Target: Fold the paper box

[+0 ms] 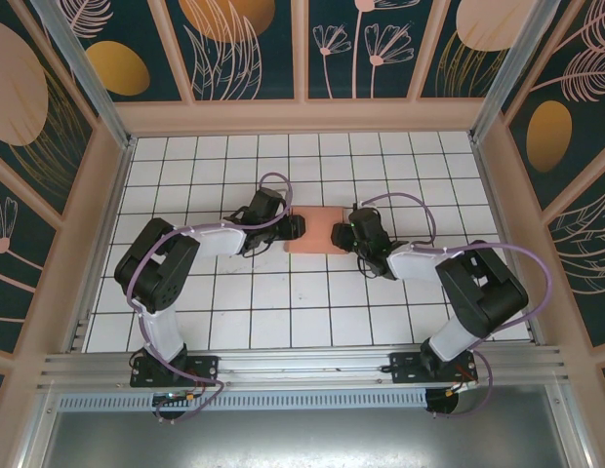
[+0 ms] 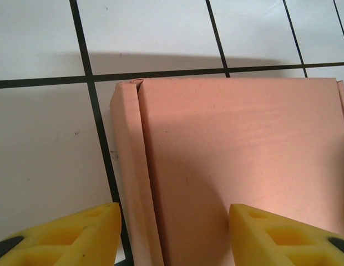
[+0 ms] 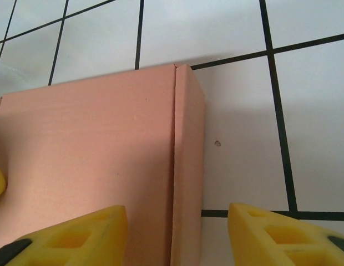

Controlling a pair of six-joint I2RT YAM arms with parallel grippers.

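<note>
The paper box (image 1: 319, 230) is a closed, flat salmon-pink box lying on the white tiles mid-table. My left gripper (image 1: 295, 227) is at its left end and my right gripper (image 1: 342, 235) at its right end. In the left wrist view the box (image 2: 238, 138) runs under the left gripper (image 2: 175, 238). One yellow finger (image 2: 66, 238) hangs over the floor and the other over the lid, with the box's side wall between them, untouched. The right gripper (image 3: 177, 238) straddles the opposite side wall of the box (image 3: 94, 144) the same way. Both stand open.
The tiled floor (image 1: 283, 302) is ringed by dark teal, flower-printed walls (image 1: 98, 224) in pinkish frames, with an aluminium rail (image 1: 302, 366) along the near edge by the arm bases. Free tiles lie in front of and behind the box.
</note>
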